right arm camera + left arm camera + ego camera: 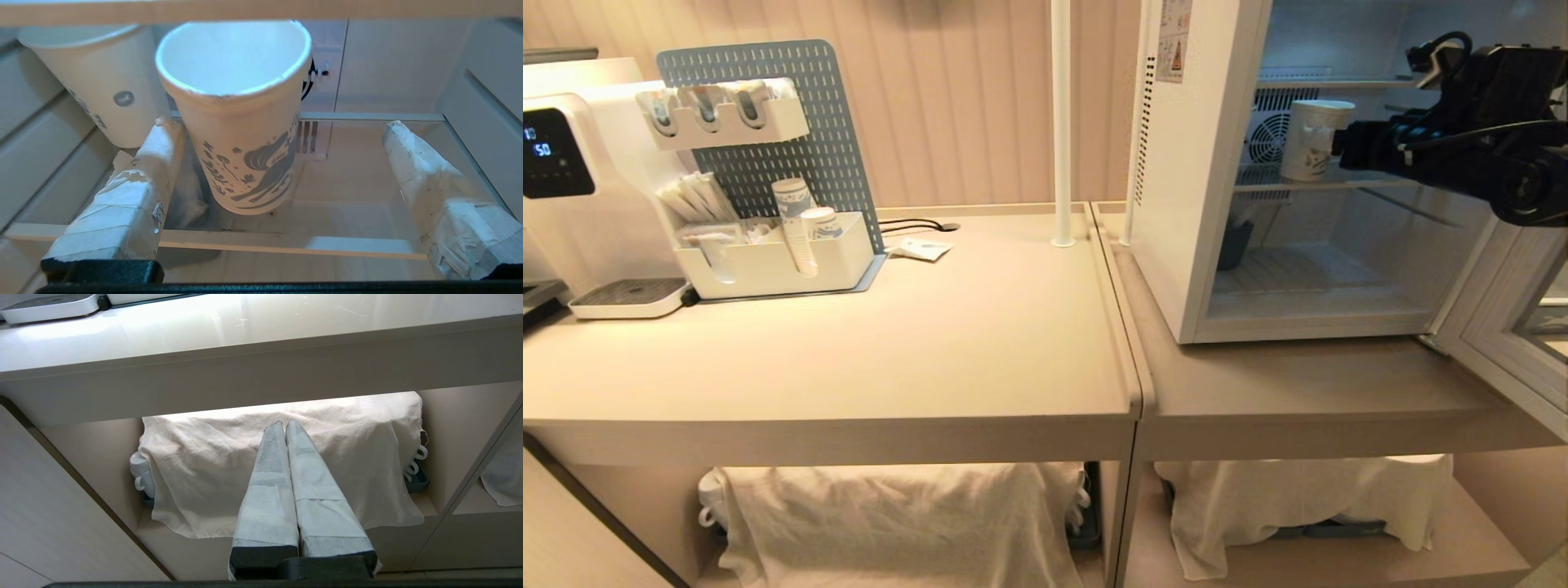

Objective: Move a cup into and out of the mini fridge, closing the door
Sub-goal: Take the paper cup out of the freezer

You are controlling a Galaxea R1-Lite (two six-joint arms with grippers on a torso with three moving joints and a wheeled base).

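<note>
While the boxy white mini fridge [1176, 204] stands on the surface with its grey-blue framed glass door [1515, 343] swung wide, the right hand [278, 163] reaches in fully spread, holding nothing; the white blue-swirl paper cup [245, 134] stands upright on the glass shelf [359, 171] against one finger [135, 196], open room beside it. The left hand [284, 428], pinched shut and empty, hangs before the cloth-draped lower shelf [204, 465].

The robot's right arm [1486, 139] is a glossy black, blocky casing with a looped black cable on top; both the right gripper [282, 155] and left gripper [284, 428] wear tapered fingers wrapped in what appears to be pale tape.
</note>
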